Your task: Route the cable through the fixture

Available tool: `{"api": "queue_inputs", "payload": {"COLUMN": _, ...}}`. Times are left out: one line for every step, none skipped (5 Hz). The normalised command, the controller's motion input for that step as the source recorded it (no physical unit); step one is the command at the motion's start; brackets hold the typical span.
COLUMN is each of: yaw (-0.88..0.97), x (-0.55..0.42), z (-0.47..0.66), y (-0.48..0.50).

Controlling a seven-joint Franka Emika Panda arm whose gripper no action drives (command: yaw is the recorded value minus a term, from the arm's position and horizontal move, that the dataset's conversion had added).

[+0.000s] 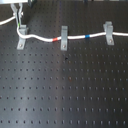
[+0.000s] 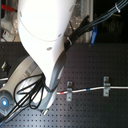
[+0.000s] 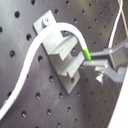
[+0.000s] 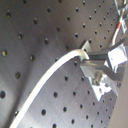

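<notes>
The cable (image 1: 75, 37) is a thin white cord, limp and light by the look of it — it will sag and swing wherever it is not supported, so the best hold is close beside the clip being threaded. In the first exterior view it already runs through the middle clip (image 1: 64, 38) and the right clip (image 1: 108, 32), then curls toward the fixture (image 1: 21, 39) at the first exterior view's left. In the first wrist view the pincer (image 3: 91, 59) is clamped on the cable at its green mark (image 3: 86, 53), just beside the fixture's slotted top — the cord arches over the clip onto the black perforated tabletop (image 1: 70, 90).
</notes>
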Motion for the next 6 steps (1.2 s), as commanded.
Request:
{"api": "queue_inputs", "payload": {"yaw": 0.00, "x": -0.202, "z": -0.09, "y": -0.057}}
{"api": "queue_inputs", "payload": {"yaw": 0.00, "x": 0.000, "z": -0.02, "y": 0.000}}
{"api": "queue_inputs", "payload": {"yaw": 0.00, "x": -0.021, "z": 0.00, "y": -0.002}}
{"api": "queue_inputs", "payload": {"yaw": 0.00, "x": -0.007, "z": -0.19, "y": -0.063}}
{"api": "queue_inputs", "payload": {"yaw": 0.00, "x": -0.110, "z": -0.36, "y": -0.135}}
{"api": "queue_inputs", "payload": {"yaw": 0.00, "x": 0.003, "z": -0.02, "y": -0.041}}
